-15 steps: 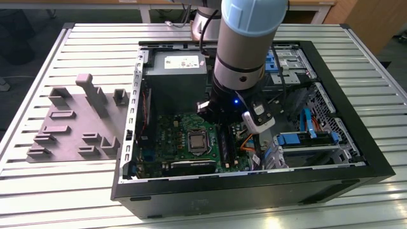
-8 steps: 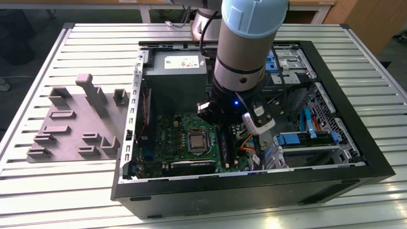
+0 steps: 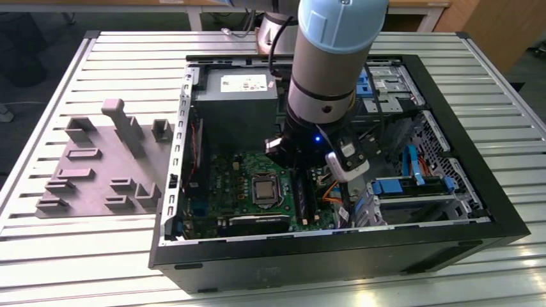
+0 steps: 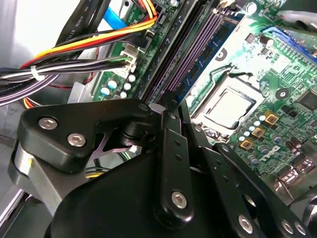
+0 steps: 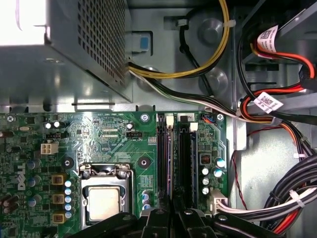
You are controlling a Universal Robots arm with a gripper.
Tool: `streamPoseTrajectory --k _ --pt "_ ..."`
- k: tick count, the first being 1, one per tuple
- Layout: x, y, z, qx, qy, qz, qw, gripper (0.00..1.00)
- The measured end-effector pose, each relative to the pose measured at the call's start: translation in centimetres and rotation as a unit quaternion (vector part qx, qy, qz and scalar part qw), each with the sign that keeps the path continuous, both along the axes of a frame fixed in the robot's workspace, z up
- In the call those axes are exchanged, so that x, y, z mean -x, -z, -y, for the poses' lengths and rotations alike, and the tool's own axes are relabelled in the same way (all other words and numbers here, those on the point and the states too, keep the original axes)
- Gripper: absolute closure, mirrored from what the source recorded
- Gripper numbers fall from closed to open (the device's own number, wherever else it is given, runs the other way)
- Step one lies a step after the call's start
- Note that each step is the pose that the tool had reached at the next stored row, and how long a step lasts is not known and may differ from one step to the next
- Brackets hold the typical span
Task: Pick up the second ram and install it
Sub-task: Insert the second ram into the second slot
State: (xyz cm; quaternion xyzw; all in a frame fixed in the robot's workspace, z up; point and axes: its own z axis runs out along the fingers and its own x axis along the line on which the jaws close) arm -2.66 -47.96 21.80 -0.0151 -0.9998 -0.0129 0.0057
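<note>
My jaws [image 4: 176, 118] are drawn almost together, pinching a thin dark sliver seen edge-on. I take this to be the second ram [image 4: 170, 99], though little of it shows past the fingertips. I hang low inside the open computer case [image 3: 477, 211], directly over the long black memory slots [image 5: 185, 158] of the green motherboard [image 5: 99, 144], just beside the processor socket [image 5: 104, 198]. In the exterior view the grey holder tray [image 3: 94, 166] lies on the desk [image 3: 51, 256], well apart from me.

I judge the pick-up done and the seating step in hand. It calls for the stick's edge to run true along an empty slot, upright, with a straight, even press and the cable bundle [image 5: 277, 198] kept clear.
</note>
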Motion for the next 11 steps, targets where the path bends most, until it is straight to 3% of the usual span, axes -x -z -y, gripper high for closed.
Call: streamPoseTrajectory --k 11 --pt "0.00 0.31 0.00 0.0000 0.000 0.0000 1.0000 0.86"
